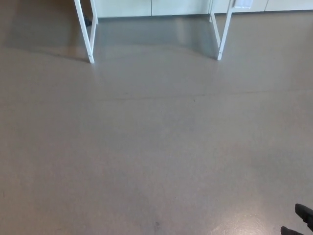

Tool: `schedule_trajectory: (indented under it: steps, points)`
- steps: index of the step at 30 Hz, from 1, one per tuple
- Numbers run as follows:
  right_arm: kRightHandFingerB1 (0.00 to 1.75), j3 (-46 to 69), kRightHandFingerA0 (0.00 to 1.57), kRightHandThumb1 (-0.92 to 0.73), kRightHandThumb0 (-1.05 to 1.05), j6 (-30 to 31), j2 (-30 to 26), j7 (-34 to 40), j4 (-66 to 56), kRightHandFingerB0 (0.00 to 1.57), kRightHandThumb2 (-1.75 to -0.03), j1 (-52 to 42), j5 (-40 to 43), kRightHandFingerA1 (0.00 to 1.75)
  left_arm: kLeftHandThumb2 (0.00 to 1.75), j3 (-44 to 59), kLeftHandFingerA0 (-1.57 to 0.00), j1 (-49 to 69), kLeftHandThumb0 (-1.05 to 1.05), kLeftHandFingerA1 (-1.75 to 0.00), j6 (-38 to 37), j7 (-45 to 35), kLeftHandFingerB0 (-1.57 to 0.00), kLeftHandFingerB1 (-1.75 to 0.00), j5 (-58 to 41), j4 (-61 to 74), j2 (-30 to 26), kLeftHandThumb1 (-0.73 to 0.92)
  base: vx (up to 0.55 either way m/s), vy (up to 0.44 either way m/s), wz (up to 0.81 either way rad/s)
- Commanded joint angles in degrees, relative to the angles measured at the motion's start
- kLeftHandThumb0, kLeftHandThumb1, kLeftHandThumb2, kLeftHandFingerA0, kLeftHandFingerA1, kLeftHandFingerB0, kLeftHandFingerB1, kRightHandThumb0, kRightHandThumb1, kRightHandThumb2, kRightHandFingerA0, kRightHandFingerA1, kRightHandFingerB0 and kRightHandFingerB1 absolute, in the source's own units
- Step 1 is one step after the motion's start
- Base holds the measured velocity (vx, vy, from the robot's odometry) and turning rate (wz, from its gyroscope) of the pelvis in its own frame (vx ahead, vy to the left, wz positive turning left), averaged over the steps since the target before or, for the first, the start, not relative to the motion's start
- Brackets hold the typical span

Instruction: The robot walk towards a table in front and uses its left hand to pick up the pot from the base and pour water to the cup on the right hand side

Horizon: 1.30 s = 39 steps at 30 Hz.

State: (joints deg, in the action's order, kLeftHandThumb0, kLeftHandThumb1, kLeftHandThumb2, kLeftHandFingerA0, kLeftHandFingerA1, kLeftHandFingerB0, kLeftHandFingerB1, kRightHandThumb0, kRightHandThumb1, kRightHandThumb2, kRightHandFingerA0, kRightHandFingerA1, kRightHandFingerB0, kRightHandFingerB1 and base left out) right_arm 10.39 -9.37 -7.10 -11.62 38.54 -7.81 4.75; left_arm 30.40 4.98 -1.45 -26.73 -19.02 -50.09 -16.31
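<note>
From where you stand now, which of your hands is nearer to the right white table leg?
Right, as far as can be seen. The right hand shows at the bottom right corner, far below the right table leg. The left hand is not in view.

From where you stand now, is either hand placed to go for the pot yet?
Neither. Only the white table legs show, far across the bare floor; no pot is visible. A sliver of the right hand shows at the bottom corner; the left is out of view. Walk closer first.

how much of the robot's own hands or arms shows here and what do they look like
Very little. Only a sliver of the right hand shows at the bottom right corner: black, with rounded, chunky shapes. No cables, markings or forearm are visible. The left hand and arm are out of view.
</note>
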Motion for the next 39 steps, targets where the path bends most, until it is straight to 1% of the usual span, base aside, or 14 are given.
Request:
schedule_trajectory:
  steps: [1, 7, 8, 9, 10, 13, 17, 20, 23, 28, 29, 35, 38, 39]
  points:
    - [0.38, 0.7, 0.20, -0.55, -0.56, -0.1, -1.0, 0.3, -0.9, 0.07, -0.78, -0.4, 0.8, 0.47, 0.64, -0.1, -0.29, 0.3, -0.18, -0.32, 0.4, -0.1, -0.23, -0.31, -1.0, 0.0, -0.8, 0.71, -0.13, 0.026, 0.65]
    - [0.38, 0.7, 0.21, -0.54, -0.58, 0.2, -1.1, 0.0, -1.4, 0.06, -0.78, -0.4, 0.9, 0.48, 0.63, -0.4, -0.28, 0.3, -0.18, -0.32, 0.7, 0.0, -0.22, -0.31, -1.1, 0.2, -0.9, 0.70, -0.03, 0.058, -0.01]
    - [0.38, 0.6, 0.21, -0.52, -0.60, 0.0, -1.1, 0.2, -1.0, 0.06, -0.78, -0.1, 0.7, 0.49, 0.63, -0.5, -0.30, 0.3, -0.20, -0.34, 0.7, 0.0, -0.23, -0.32, -1.1, 0.3, -1.0, 0.67, 0.07, 0.195, -0.08]
    - [0.38, 0.5, 0.21, -0.52, -0.60, -0.2, -1.1, 0.3, -0.5, 0.06, -0.78, 0.2, 0.5, 0.49, 0.63, -0.6, -0.30, 0.2, -0.20, -0.34, 0.6, 0.0, -0.23, -0.32, -1.0, 0.5, -1.1, 0.67, 0.09, 0.260, -0.12]
    - [0.40, 0.5, 0.18, -0.53, -0.57, -0.3, -1.1, 0.6, -1.1, 0.07, -0.78, -0.2, 0.4, 0.47, 0.63, -0.5, -0.29, 0.0, -0.19, -0.33, 0.7, 0.0, -0.22, -0.32, -1.2, 0.4, -1.0, 0.68, 0.10, 0.291, -0.37]
    - [0.40, 0.5, 0.18, -0.53, -0.57, -0.3, -1.1, 0.6, -1.1, 0.07, -0.78, -0.3, 0.4, 0.47, 0.63, -0.6, -0.29, 0.0, -0.19, -0.33, 0.7, 0.1, -0.22, -0.32, -1.2, 0.3, -1.0, 0.68, 0.20, 0.492, -0.13]
    - [0.37, 0.3, 0.19, -0.53, -0.57, 0.2, -1.0, 0.7, -1.1, 0.06, -0.77, 0.1, 0.4, 0.46, 0.64, -0.9, -0.29, -0.1, -0.20, -0.33, 0.4, -0.3, -0.22, -0.32, -0.9, -0.2, -1.6, 0.70, 0.17, 0.147, 0.06]
    - [0.37, 0.5, 0.20, -0.52, -0.58, 0.0, -0.8, 0.5, -0.9, 0.07, -0.76, 0.3, 0.6, 0.46, 0.64, -0.7, -0.29, -0.1, -0.20, -0.33, 0.3, -0.6, -0.22, -0.32, -1.4, -0.3, -1.6, 0.68, 0.17, 0.023, 0.08]
    - [0.38, 0.3, 0.21, -0.52, -0.59, 0.3, -0.8, 0.9, -1.1, 0.05, -0.80, 0.6, 0.3, 0.49, 0.64, -0.8, -0.31, -0.2, -0.21, -0.34, -0.2, -0.3, -0.24, -0.33, -1.2, -0.2, -1.5, 0.67, 0.16, -0.054, 0.10]
    - [0.38, 0.3, 0.23, -0.53, -0.57, 0.9, -0.7, 0.9, -2.3, 0.06, -0.78, 0.5, 0.6, 0.49, 0.64, -0.8, -0.30, -0.7, -0.20, -0.34, 0.2, -0.4, -0.22, -0.32, -1.3, -0.2, -1.6, 0.68, 0.21, -0.184, 0.01]
    - [0.38, 0.3, 0.23, -0.53, -0.59, 0.5, -0.6, 1.0, -2.0, 0.06, -0.78, 0.8, 0.5, 0.50, 0.90, -0.7, -0.24, -0.9, -0.14, -0.51, 0.5, -0.1, -0.11, -0.45, -1.5, -0.2, -1.6, 0.50, 0.26, -0.220, 0.42]
    - [0.39, 0.3, 0.23, -0.52, -0.58, 0.9, -0.4, 1.2, -2.3, 0.06, -0.78, 1.0, 0.6, 0.49, 0.89, -0.4, -0.28, -1.1, -0.13, -0.52, 1.0, 0.3, -0.12, -0.45, -1.7, 0.0, -1.6, 0.49, 0.19, -0.084, -0.01]
    - [0.35, 0.3, 0.22, -0.53, -0.59, 1.1, -0.6, 1.0, -2.2, 0.06, -0.78, 1.1, 0.7, 0.48, 0.89, -0.3, -0.29, -1.6, -0.12, -0.53, 0.5, 0.2, -0.13, -0.45, -1.6, -0.9, -1.6, 0.50, 0.21, 0.072, -0.18]
    - [0.34, 0.4, 0.22, -0.53, -0.59, 1.2, -0.6, 0.7, -2.4, 0.06, -0.78, 1.1, 1.0, 0.49, 0.61, -0.3, -0.38, -1.7, -0.16, -0.35, 0.6, 0.2, -0.25, -0.32, -1.7, -1.1, -1.7, 0.69, 0.23, 0.118, -0.16]
